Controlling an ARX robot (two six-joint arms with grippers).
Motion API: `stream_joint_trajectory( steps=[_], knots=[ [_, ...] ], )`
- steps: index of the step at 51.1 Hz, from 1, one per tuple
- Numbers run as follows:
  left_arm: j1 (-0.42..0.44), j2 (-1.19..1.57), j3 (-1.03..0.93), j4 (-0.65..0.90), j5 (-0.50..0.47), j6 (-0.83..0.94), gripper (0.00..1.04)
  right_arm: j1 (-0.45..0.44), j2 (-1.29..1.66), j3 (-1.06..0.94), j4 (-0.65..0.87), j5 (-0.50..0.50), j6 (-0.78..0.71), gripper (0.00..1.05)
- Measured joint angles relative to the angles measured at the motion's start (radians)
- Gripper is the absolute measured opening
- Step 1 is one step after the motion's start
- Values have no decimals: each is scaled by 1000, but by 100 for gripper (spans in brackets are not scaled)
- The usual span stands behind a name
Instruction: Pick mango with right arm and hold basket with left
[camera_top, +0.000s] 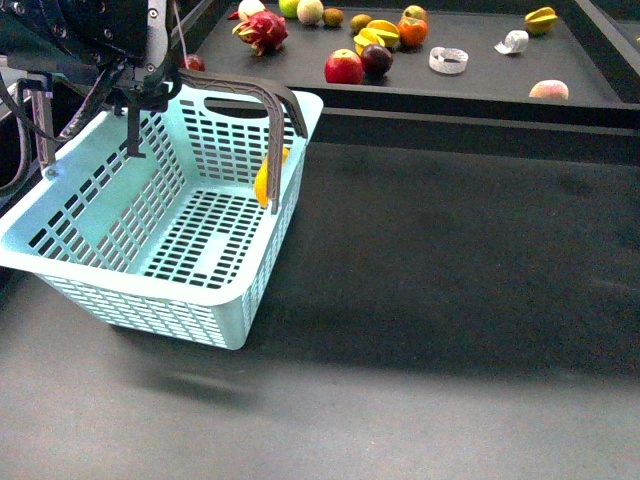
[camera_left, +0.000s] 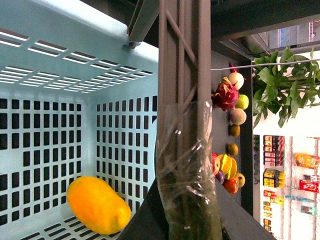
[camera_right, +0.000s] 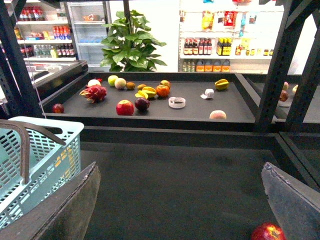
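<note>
Mango (camera_left: 97, 205) already lies inside the basket (camera_top: 110, 200), against its far side wall beneath the swing handle (camera_top: 270, 110); judged: the pick is finished, the holding step is in hand.

Left gripper (camera_top: 140, 95) sits at the basket's far-left rim, at the handle; basket looks tipped, near edge low; the jaws clench the handle, seen between them in the left wrist view.

Right gripper (camera_right: 180, 205) stands released, fingers (camera_right: 65, 210) wide apart, nothing between them, well to the right of the basket.

Next, judged: left gripper opens and lets go of the basket's handle; right arm has nothing left to fetch.

Materials: basket is light blue moulded plastic, slotted walls and floor; handle ribbed, brown-grey, partly wrapped in crinkled clear film; mango smooth, yellow-orange, oval; table (camera_top: 450, 300) beneath the basket is dark and matte.
</note>
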Motion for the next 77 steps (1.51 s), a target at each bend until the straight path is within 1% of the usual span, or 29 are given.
stream_joint_trajectory(
  steps=[7, 8, 13, 16, 17, 20, 21, 24, 25, 32, 34, 36, 38, 54, 59, 66, 74, 77],
  knots=[
    [2, 0, 8, -19, 1, -23, 8, 0, 0, 0, 0, 0, 0, 96],
    [2, 0, 8, -21, 0, -28, 10, 0, 0, 0, 0, 0, 0, 96],
    [2, 2, 8, -42, 5, -44, 34, 0, 0, 0, 0, 0, 0, 96],
    [1, 2, 8, -53, 22, -43, 44, 0, 0, 0, 0, 0, 0, 96],
    [1, 2, 8, -56, 25, -43, 46, 0, 0, 0, 0, 0, 0, 96],
    [2, 2, 7, -68, 32, -42, 56, 0, 0, 0, 0, 0, 0, 96],
    [1, 2, 7, -68, 32, -42, 58, 0, 0, 0, 0, 0, 0, 96],
    [1, 2, -1, -74, 40, -37, 69, 0, 0, 0, 0, 0, 0, 96],
    [1, 1, -3, -74, 40, -35, 70, 0, 0, 0, 0, 0, 0, 96],
    [2, -18, -44, -62, 56, -20, 93, 0, 0, 0, 0, 0, 0, 96],
    [2, -25, -55, -52, 56, -19, 98, 0, 0, 0, 0, 0, 0, 96],
    [2, -35, -62, -47, 56, -19, 98, 0, 0, 0, 0, 0, 0, 96],
    [2, -52, -67, -45, 56, -20, 96, 0, 0, 0, 0, 0, 0, 96],
    [3, -125, -109, -27, 61, -16, 97, 0, 0, 0, 0, 0, 0, 96],
    [1, -155, -144, -26, 69, 18, 97, 0, 0, 0, 0, 0, 0, 96],
    [-1, -248, -224, 3, 69, 94, 97, 0, 0, 0, 0, 0, 0, 96],
    [3, -428, -386, 70, 39, 200, 97, 0, 0, 0, 0, 0, 0, 96],
    [6, -504, -460, 83, 13, 252, 97, 0, 0, 0, 0, 0, 0, 96]
  ],
)
